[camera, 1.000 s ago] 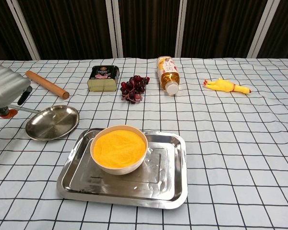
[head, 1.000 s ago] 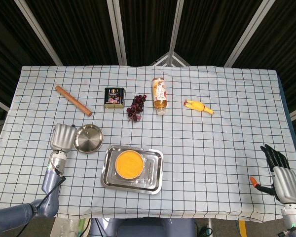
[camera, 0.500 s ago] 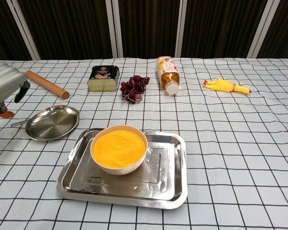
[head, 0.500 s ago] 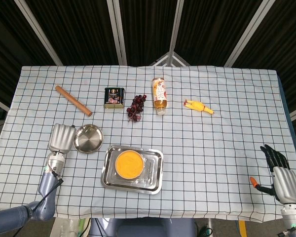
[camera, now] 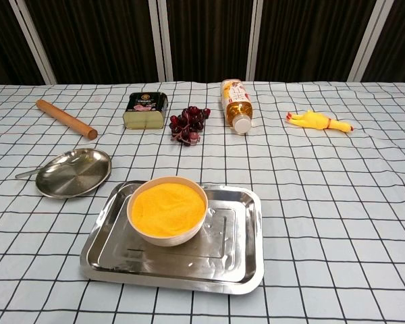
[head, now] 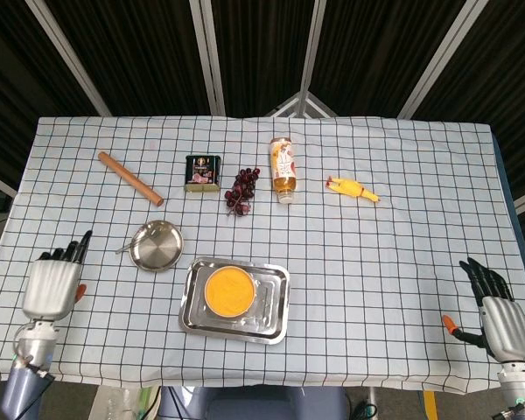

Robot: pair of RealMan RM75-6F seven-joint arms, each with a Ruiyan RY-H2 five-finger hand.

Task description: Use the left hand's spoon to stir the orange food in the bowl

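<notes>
A white bowl of orange food (head: 227, 291) (camera: 167, 209) stands in the left half of a steel tray (head: 278, 320) (camera: 246, 260). The spoon (head: 126, 248) (camera: 31, 172) lies with its handle sticking out left of a small round steel plate (head: 156, 246) (camera: 74, 173). My left hand (head: 52, 285) hovers at the table's front left, well left of the plate. It holds nothing, its fingers are stretched out, and the chest view does not show it. My right hand (head: 497, 316) is at the front right edge, fingers apart and empty.
Along the back lie a wooden rolling pin (head: 129, 178) (camera: 65, 119), a dark tin (head: 203, 172) (camera: 145, 110), grapes (head: 242, 190) (camera: 188, 125), a lying bottle (head: 283, 168) (camera: 235, 105) and a yellow rubber chicken (head: 352, 189) (camera: 318, 121).
My left hand has pulled back from beside the steel plate to the table's front left corner, leaving the chest view. The spoon stays on the plate. My right hand is unmoved.
</notes>
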